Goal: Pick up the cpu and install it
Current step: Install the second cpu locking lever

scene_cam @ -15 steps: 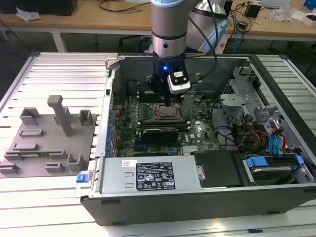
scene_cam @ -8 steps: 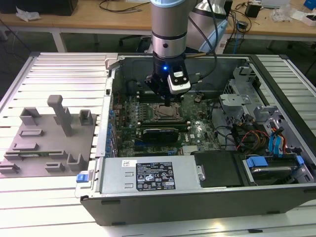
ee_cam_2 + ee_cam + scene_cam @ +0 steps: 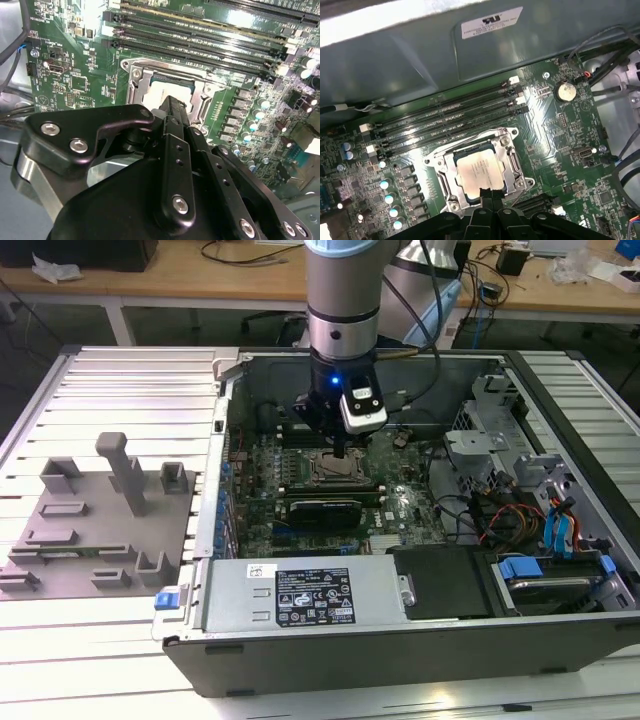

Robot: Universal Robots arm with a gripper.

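Observation:
The cpu [image 3: 479,171], a silvery square chip, lies flat inside the metal-framed socket [image 3: 507,142] on the green motherboard; it also shows as the pale cpu [image 3: 160,91] in the second wrist view and the cpu [image 3: 332,469] in the exterior view. My gripper [image 3: 343,448] hangs straight over the socket inside the open computer case. In both wrist views the gripper [image 3: 485,193] [image 3: 173,106] has its black fingers pressed together, their tip at the chip's near edge. Nothing is between the fingers. I cannot tell whether the tip touches the chip.
Rows of memory slots [image 3: 445,120] run beside the socket. The case wall [image 3: 215,440] and the power supply [image 3: 300,595] border the board, with cables and drive bays [image 3: 540,530] at the exterior view's right. A grey fixture tray [image 3: 90,520] lies outside the case at the left.

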